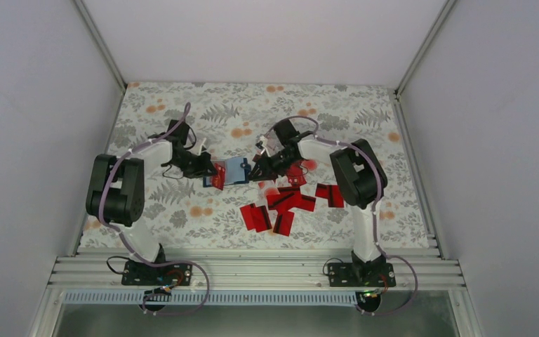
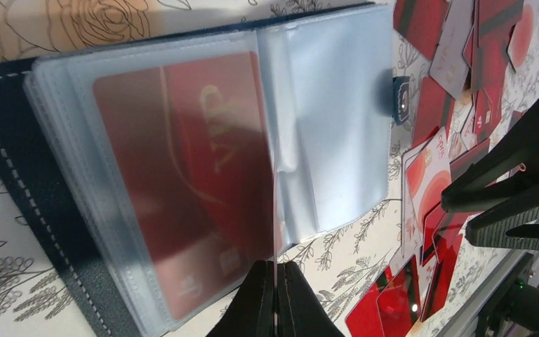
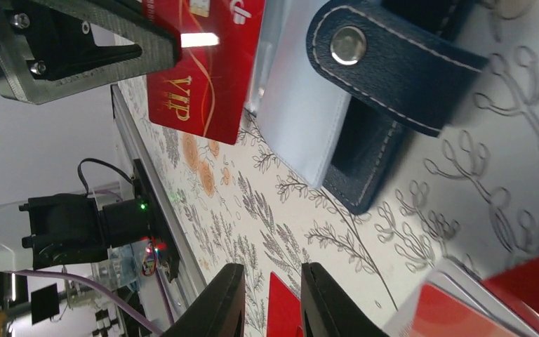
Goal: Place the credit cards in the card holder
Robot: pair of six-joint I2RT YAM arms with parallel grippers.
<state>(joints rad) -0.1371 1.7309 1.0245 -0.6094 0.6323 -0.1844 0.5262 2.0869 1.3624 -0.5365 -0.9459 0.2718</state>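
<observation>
Left claw (image 2: 275,270) is pinched tight on the edge of 1 red card over the card holder (image 2: 7,140), with the thin card caught between its 2 black fingertips. The navy holder sits open on the flowered counter (image 1: 182,112) between the 2 claws, its sleeves fanned out. 1 red card with gold "VIP" lettering (image 2: 203,175) sits in a sleeve on the left half. The holder's strap (image 3: 393,63), with a round metal snap, points toward the right arm. Right claw (image 3: 274,270) hovers just beside the holder's right edge, its jaws a narrow gap apart and gripping nothing. The remaining credit cards (image 1: 284,203) lie loose and overlapping on the counter, right of the holder and nearer the arm bases.
</observation>
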